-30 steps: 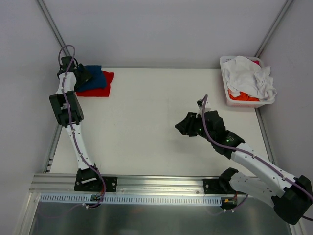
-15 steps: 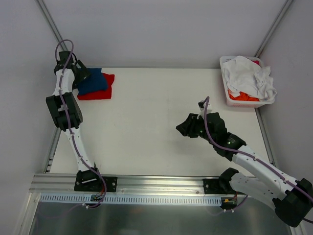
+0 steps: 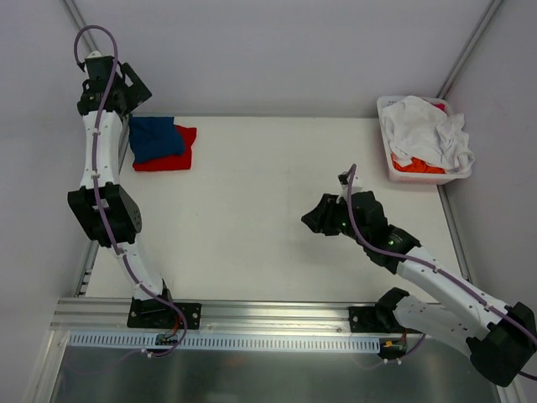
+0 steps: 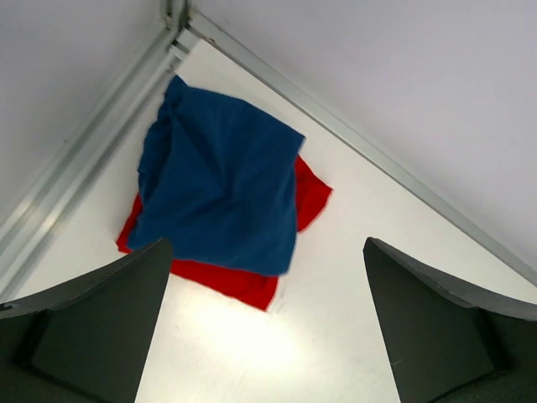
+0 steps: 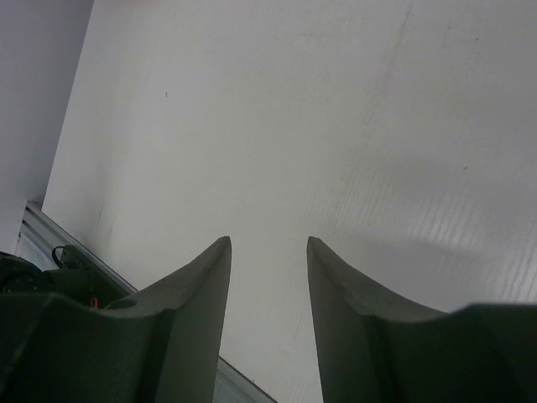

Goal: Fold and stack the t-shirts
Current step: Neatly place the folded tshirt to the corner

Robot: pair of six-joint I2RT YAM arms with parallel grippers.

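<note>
- The right tool (image 5: pixel 267 239) hovers over the bare middle-right of the desk (image 3: pixel 252 201), almost where it was a second ago. Its jaws are parted and empty.
- The left tool (image 4: pixel 265 241) has lifted off the stack in the far-left corner, where it sat low a second ago. It now hangs high above that corner, spread wide and holding nothing.
- With the left tool gone, the navy blue t-shirt (image 3: pixel 155 138) is fully uncovered. It lies folded on top of the red t-shirt (image 3: pixel 172 159).
- The desk is matte white and flat, with a ribbed aluminium rail (image 3: pixel 277 315) along its near edge. Pale grey walls and slim metal posts (image 3: pixel 88 38) surround it.
- The navy cloth is soft and lightly rumpled. The red shows past its right and near edges.
- At the far right, a white plastic bin (image 3: pixel 394 176) holds a crumpled white t-shirt (image 3: pixel 424 130) lying over an orange one (image 3: pixel 417 165).
</note>
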